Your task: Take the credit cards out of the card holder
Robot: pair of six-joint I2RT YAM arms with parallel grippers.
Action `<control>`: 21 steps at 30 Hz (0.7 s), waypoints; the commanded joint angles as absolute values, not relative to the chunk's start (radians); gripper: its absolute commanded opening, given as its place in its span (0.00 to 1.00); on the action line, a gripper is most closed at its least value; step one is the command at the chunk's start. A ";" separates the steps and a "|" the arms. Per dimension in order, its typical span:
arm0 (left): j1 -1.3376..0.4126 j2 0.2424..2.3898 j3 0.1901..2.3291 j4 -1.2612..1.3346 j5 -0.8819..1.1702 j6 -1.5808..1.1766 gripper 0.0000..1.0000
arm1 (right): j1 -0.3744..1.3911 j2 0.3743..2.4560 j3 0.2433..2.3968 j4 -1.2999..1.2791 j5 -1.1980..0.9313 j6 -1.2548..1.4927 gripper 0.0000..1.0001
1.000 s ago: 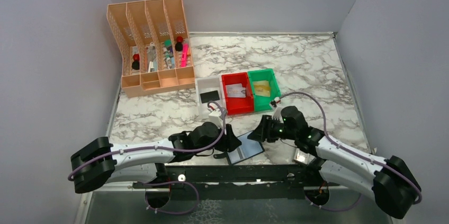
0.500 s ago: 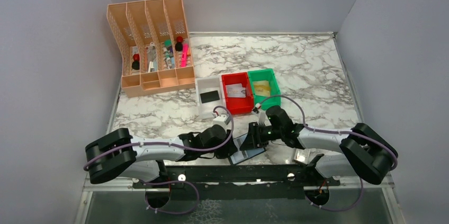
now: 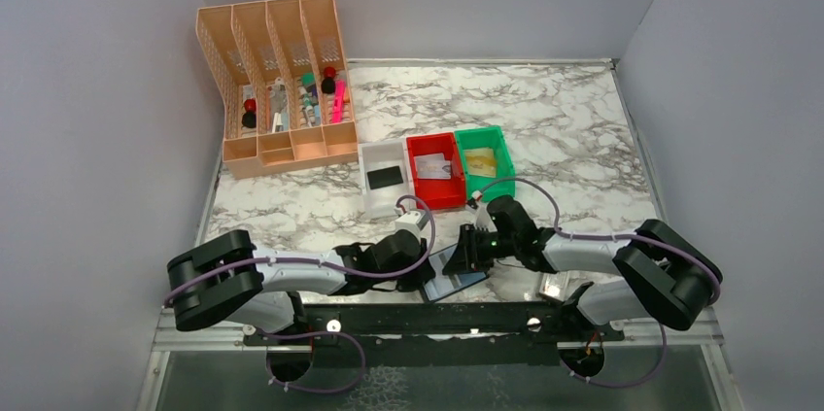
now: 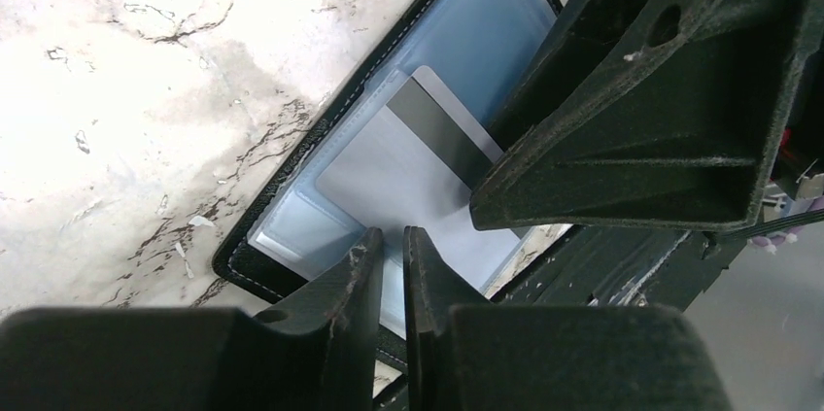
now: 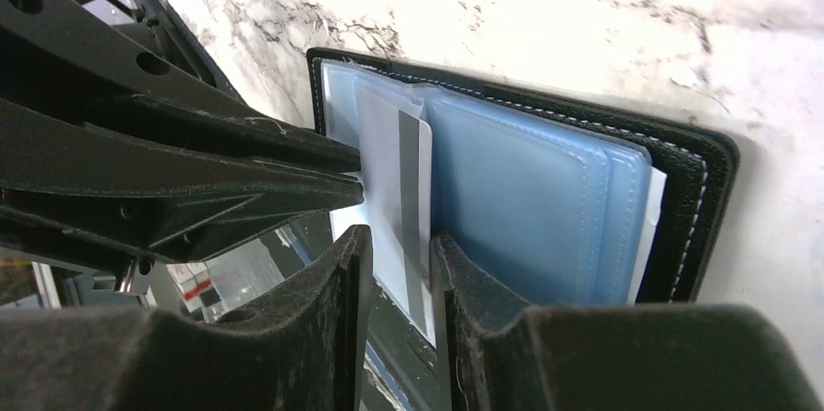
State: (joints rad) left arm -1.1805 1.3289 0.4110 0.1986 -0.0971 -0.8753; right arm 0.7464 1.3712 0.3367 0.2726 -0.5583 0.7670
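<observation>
Marble table (image 3: 573, 129) carries the card holder (image 5: 544, 202) at its 6 o'clock edge. The holder lies open and flat between the two grippers, a black stitched rim around glossy blue-grey pockets. A white card with a dark grey stripe (image 4: 418, 154) sticks partway out of one pocket.

The left gripper (image 4: 392, 236) reaches the holder from 9 o'clock in the top view. Its jaws are narrowed to a thin slit over the edge of that card and its pocket. Whether they pinch anything cannot be told.

The right gripper (image 5: 398, 241) reaches in from 3 o'clock, its tips close to those of the left one. Its jaws stand a little apart with the card's exposed strip showing in the gap, and a grip cannot be told there either.

Toward 12 o'clock from the holder, three bins sit side by side in a row. The white bin (image 3: 371, 156) holds a black card (image 3: 386, 176). The red bin (image 3: 439, 199) holds a white printed card (image 3: 434, 167). The green bin (image 3: 501, 154) holds a yellowish card (image 3: 479, 161).

At 10 o'clock on the table stands a peach desk organizer (image 3: 255, 154), with pens and markers in its upright slots.
</observation>
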 commanded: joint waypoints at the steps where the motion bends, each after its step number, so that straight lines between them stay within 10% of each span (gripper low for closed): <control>1: -1.205 1.385 0.398 0.137 -0.097 -0.890 0.16 | 0.750 1.324 0.307 0.314 -0.511 0.811 0.32; 9: -1.207 1.396 0.375 0.104 -0.128 -0.912 0.10 | 0.732 1.274 0.304 0.319 -0.574 0.821 0.19; 15: -1.208 1.403 0.363 0.091 -0.137 -0.917 0.06 | 0.721 1.290 0.278 0.354 -0.595 0.853 0.32; 21: -1.209 1.394 0.363 0.065 -0.149 -0.916 0.04 | 0.678 1.270 0.239 0.409 -0.641 0.883 0.17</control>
State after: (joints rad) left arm -1.1938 1.3552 0.4103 0.2192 -0.1322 -0.9245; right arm 0.7036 1.2900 0.2661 0.3153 -0.5613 0.8463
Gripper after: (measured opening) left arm 0.048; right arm 0.234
